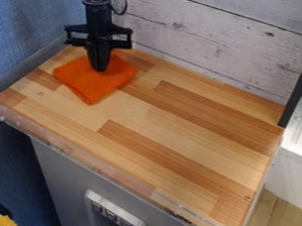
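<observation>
We see the black gripper [99, 67] in the upper left of the frame, pointing down at the orange cloth [89, 87], with the tips in front of its upper middle part. From the tips, most of the cloth spreads toward the bottom and the left of the frame; smaller stretches show to the right and behind. It lies nearly flat, roughly a diamond with one corner pointing to the bottom of the frame, and we make out no clear long axis. The single arm [95, 8] comes down from the top edge, so it is the one beside the cloth.

We see the gripper's fingers close together, forming one narrow dark shape. We cannot tell whether they pinch a bit of fabric, or whether the tips press on the cloth or hang just above it.

The cloth rests on the wooden tabletop [192, 133], near its upper left corner in the frame, in front of the whitewashed plank wall [206, 40]. A clear rim [123, 176] runs along the tabletop's lower edge, well apart from the cloth.
</observation>
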You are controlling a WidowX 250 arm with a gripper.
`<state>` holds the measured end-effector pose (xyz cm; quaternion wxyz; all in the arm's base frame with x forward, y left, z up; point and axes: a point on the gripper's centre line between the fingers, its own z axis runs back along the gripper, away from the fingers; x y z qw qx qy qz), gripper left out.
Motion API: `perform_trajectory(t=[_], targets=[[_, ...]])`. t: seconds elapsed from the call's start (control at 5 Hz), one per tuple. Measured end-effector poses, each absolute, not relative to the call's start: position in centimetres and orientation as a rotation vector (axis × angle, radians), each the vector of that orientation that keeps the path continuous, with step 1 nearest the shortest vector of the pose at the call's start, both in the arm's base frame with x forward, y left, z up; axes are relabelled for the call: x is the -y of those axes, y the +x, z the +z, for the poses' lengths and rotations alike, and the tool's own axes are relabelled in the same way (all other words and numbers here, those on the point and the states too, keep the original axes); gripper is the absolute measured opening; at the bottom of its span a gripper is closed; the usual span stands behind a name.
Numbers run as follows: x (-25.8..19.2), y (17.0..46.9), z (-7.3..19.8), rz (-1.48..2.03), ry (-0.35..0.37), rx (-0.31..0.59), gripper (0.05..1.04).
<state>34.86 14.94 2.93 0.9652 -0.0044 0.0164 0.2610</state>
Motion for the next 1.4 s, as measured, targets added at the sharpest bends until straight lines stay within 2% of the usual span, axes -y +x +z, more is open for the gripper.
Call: perform_trajectory(t=[0.8, 1.4], targets=[[-14.6, 35.3, 1.4, 0.527, -0.027, 0.026, 0.059], [-14.7, 34.7, 1.1, 0.312, 0.000, 0.021, 0.059]])
